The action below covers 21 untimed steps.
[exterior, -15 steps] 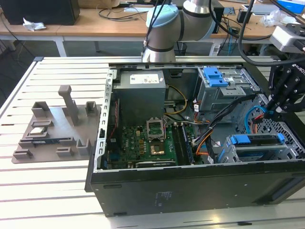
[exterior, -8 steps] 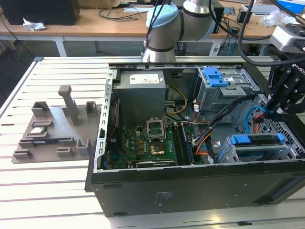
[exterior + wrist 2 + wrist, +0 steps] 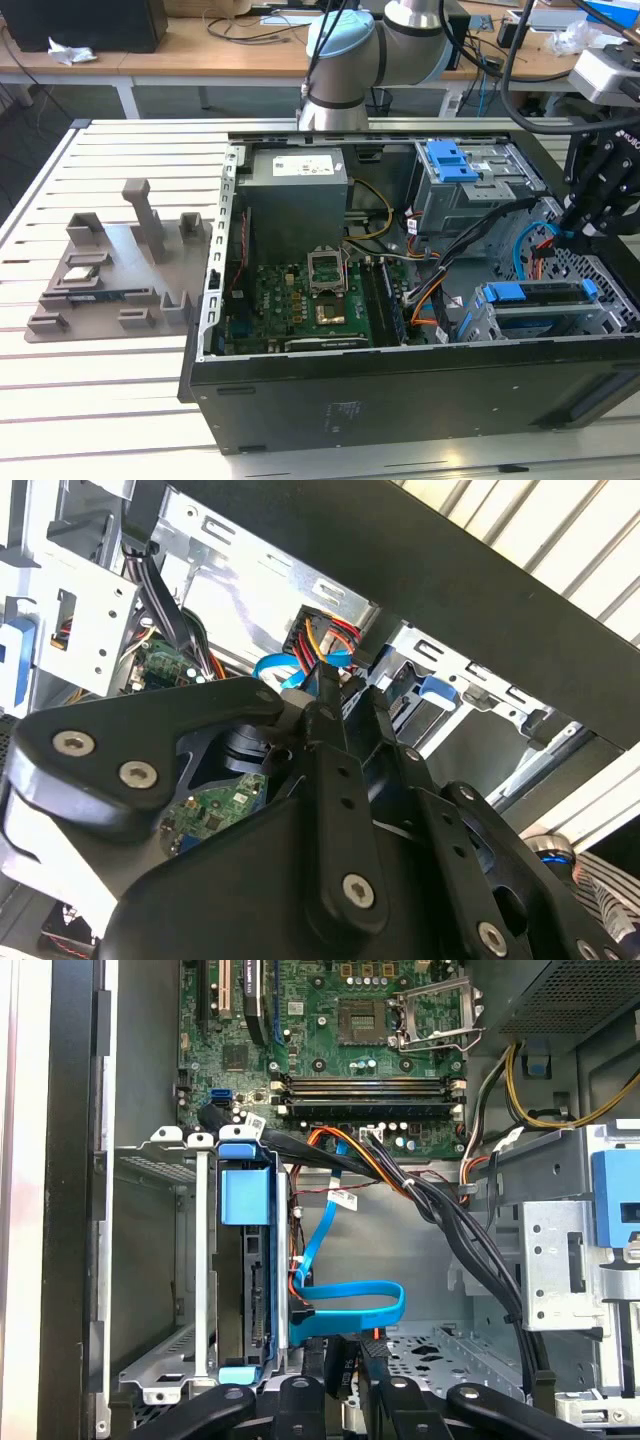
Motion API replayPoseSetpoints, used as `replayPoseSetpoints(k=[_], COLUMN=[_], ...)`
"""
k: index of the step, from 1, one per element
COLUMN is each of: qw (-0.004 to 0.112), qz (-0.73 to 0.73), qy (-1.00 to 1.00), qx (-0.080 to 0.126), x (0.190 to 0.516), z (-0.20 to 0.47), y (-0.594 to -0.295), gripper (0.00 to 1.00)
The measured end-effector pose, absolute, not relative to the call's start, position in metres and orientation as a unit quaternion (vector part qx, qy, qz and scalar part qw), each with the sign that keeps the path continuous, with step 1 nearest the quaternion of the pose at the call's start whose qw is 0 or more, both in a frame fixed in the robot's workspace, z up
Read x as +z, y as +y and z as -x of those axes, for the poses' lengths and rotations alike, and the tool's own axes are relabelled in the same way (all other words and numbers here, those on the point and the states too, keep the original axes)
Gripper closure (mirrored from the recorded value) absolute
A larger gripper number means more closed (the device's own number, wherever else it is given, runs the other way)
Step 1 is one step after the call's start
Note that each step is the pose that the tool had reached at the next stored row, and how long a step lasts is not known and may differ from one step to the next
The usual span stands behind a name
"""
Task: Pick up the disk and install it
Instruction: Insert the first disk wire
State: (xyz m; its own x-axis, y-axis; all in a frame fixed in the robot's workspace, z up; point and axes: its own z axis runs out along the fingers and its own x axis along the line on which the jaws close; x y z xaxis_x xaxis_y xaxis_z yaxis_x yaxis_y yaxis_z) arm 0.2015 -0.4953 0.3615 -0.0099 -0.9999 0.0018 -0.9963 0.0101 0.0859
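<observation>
One gripper (image 3: 590,215) hangs inside the open computer case (image 3: 400,400) at the exterior view's right, low over the perforated floor near the drive cage (image 3: 200,1260). Its jaws appear drawn together with nothing between them, though whether they are fully closed is hard to tell. Just beyond, the disk (image 3: 245,1290) already sits edge-on in the cage, its blue rail tab (image 3: 245,1197) outward, likely so it can slide and latch. A blue data cable (image 3: 350,1305) loops from the disk's end close to the jaws, with orange and black power leads (image 3: 420,1195) running above it. Farther in lies the green motherboard (image 3: 330,1040) with its bare processor socket. Outside the case, on the slatted bench (image 3: 100,400), a grey parts fixture (image 3: 120,265) stands well apart.
</observation>
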Motion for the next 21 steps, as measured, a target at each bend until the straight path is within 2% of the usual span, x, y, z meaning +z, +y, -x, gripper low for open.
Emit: replayPoseSetpoints(k=[1,2,3,8,16,21], qw=[0.031,0.031,0.031,0.031,0.031,0.031], qz=[-0.703,-0.703,-0.703,-0.703,-0.703,-0.703], qy=[-0.71,-0.71,-0.71,-0.71,-0.71,-0.71], qx=[-0.03,-0.03,-0.03,-0.03,-0.03,-0.03], x=[0.361,0.361,0.361,0.362,0.358,0.345], z=[-0.202,-0.202,-0.202,-0.201,-0.195,-0.19], y=[-0.495,-0.495,-0.495,-0.498,-0.532,-0.533], gripper=[0.72,0.8,0.83,0.83,0.83,0.83])
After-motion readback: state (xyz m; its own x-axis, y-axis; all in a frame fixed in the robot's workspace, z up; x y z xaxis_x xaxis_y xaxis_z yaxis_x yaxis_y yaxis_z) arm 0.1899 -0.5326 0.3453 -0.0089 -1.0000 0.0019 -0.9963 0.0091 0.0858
